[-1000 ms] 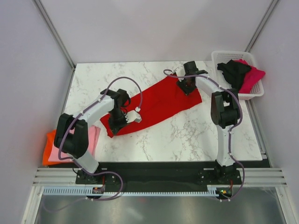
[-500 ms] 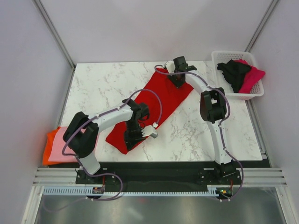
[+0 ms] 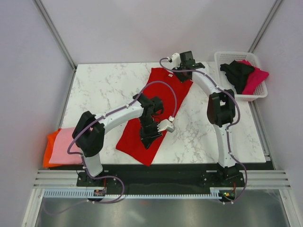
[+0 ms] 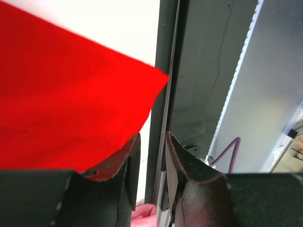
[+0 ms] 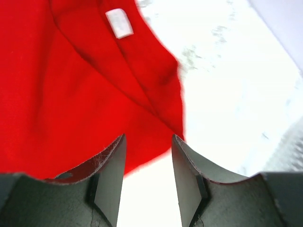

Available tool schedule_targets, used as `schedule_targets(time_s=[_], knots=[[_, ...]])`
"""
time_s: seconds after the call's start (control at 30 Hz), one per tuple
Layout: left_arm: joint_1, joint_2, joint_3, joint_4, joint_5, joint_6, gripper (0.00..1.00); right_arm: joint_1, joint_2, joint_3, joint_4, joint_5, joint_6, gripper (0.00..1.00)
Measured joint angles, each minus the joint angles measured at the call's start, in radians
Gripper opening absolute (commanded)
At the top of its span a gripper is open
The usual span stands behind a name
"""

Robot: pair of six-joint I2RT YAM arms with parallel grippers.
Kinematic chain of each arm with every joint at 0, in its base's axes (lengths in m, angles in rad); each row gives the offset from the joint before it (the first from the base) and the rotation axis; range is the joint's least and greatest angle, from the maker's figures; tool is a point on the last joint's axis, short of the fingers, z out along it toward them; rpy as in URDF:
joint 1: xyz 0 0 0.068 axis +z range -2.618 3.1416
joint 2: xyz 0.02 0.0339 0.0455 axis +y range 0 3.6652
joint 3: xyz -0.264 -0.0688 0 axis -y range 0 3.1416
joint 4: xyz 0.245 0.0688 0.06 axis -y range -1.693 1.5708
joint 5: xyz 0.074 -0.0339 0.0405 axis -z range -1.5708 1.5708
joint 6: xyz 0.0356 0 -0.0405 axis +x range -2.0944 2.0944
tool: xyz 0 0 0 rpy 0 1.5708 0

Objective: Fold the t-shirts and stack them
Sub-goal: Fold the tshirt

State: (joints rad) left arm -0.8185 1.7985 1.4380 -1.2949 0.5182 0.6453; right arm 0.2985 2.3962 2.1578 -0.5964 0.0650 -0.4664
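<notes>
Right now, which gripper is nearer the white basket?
Right. The right gripper hangs over the red t-shirt at its collar end, just left of the white basket; the left gripper is at the shirt's other end, by the table edge nearest the arm bases.

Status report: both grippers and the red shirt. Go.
Both open: left gripper at near corner, right gripper at collar. Red t-shirt stretched out on table, unheld. White basket apart, far right.

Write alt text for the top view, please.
A red shirt lies diagonally on a marble table, the left gripper over its near end, the right gripper at its far end. A pink shirt sits on an orange shirt at left; a basket at right holds a black shirt and a magenta shirt.
</notes>
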Motion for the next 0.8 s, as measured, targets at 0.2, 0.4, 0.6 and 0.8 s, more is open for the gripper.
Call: schedule_targets(time_s=[0.2,0.4,0.6,0.8], knots=[[-0.013,0.074,0.012,0.029,0.064,-0.038,0.36,-0.026,-0.220,-0.167,0.047,-0.006,0.031,0.51],[-0.026,0.096,-0.035,0.145,0.014,-0.080,0.30,-0.028,-0.211,-0.221,0.062,-0.024,0.062,0.50],[-0.023,0.126,-0.170,0.264,-0.066,-0.114,0.28,-0.027,-0.106,-0.222,0.057,-0.044,0.082,0.50],[-0.021,0.154,-0.192,0.279,-0.072,-0.144,0.28,-0.027,-0.035,-0.203,0.043,-0.050,0.087,0.50]])
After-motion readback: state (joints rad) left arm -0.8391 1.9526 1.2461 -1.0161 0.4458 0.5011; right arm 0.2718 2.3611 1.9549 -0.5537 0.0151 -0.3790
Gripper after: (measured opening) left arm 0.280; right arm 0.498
